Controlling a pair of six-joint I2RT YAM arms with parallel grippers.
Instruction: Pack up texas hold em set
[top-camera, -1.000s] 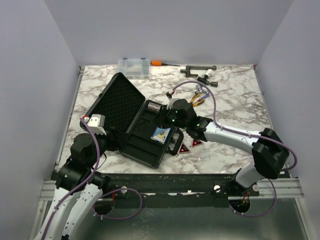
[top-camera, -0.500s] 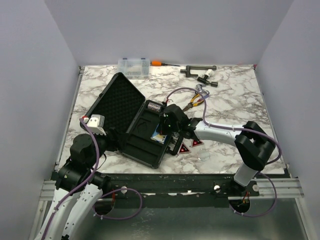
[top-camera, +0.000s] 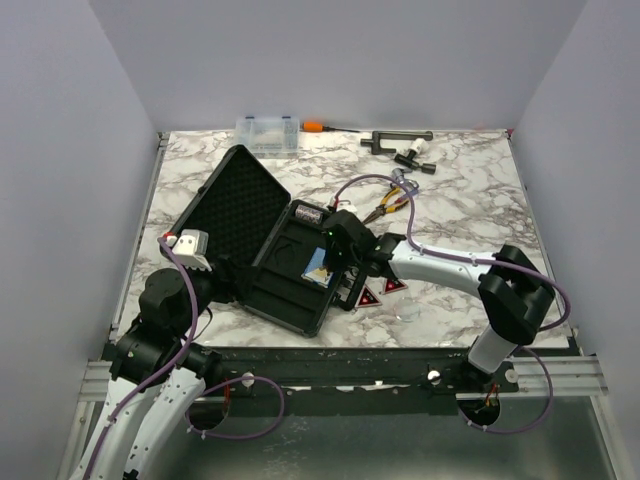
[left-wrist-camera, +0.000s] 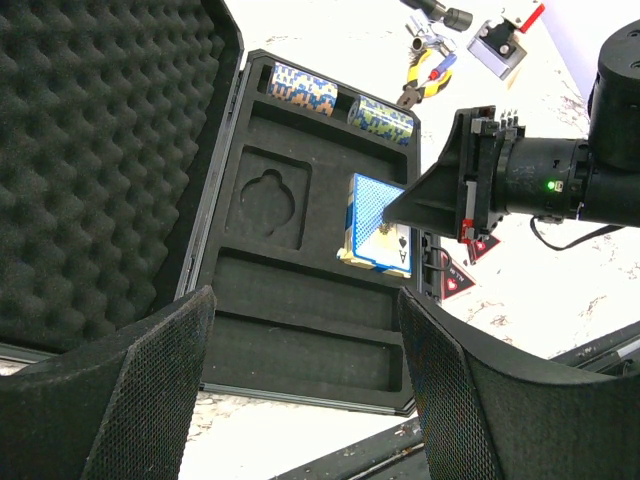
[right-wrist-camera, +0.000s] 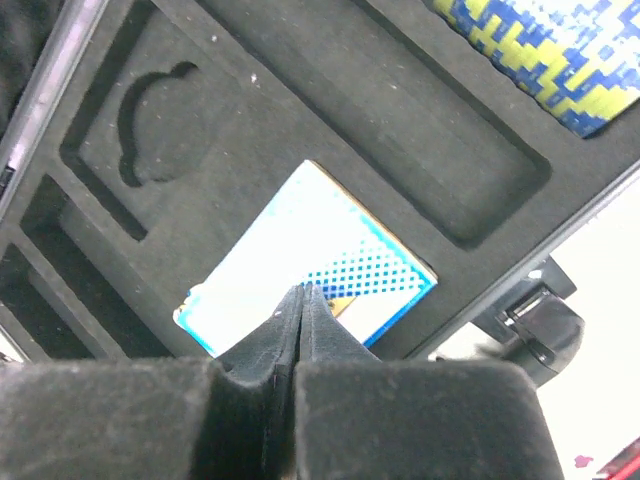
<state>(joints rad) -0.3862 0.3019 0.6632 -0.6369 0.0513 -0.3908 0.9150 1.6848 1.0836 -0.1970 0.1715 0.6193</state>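
Note:
The black briefcase lies open, its foam-lined lid (top-camera: 235, 205) to the left and its moulded tray (top-camera: 285, 290) to the right. The blue-faced card deck (top-camera: 318, 267) lies tilted in a tray recess (left-wrist-camera: 375, 225) (right-wrist-camera: 260, 260). Two blue-yellow chip rolls (left-wrist-camera: 303, 88) fill the tray's far slots. My right gripper (right-wrist-camera: 302, 295) is shut and empty, its tip over the deck's face (left-wrist-camera: 385, 212). My left gripper (left-wrist-camera: 305, 400) is open and empty, raised at the case's left side. Red-black triangles (top-camera: 372, 297) lie on the table right of the case. A clear disc (top-camera: 408, 314) lies near them.
A clear plastic compartment box (top-camera: 267, 133), an orange-handled screwdriver (top-camera: 325, 127) and a black tool (top-camera: 398, 140) lie along the back edge. Pliers (top-camera: 390, 200) lie behind the right arm. A round recess (left-wrist-camera: 268, 195) and long slots in the tray hold nothing.
My right gripper has moved down over the card deck. The left arm has not moved.

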